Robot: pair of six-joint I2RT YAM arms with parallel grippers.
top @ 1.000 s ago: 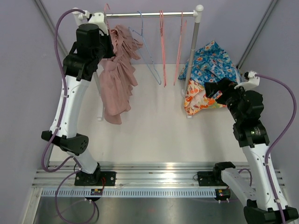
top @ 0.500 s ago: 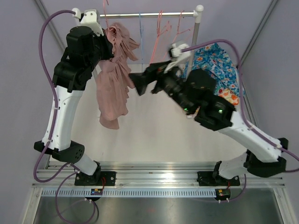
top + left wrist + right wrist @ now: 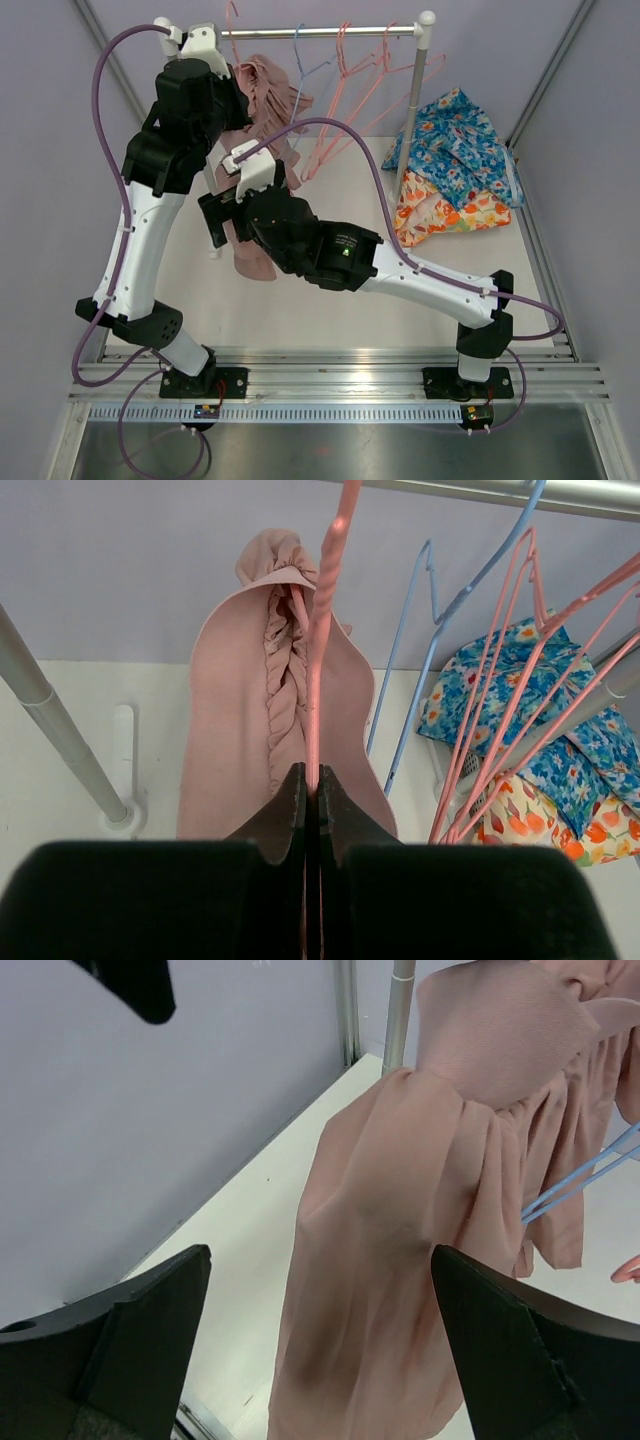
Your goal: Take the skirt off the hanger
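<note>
Skirt (image 3: 420, 1210) hangs just ahead of right tool (image 3: 320, 1295).

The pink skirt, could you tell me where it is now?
In the top view the pink skirt hangs at the left end of the rail, on a hanger pinched by the left gripper, the open right gripper facing it.

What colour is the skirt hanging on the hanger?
The skirt is plain dusty pink with no print, and it shows best in the right wrist view.
</note>
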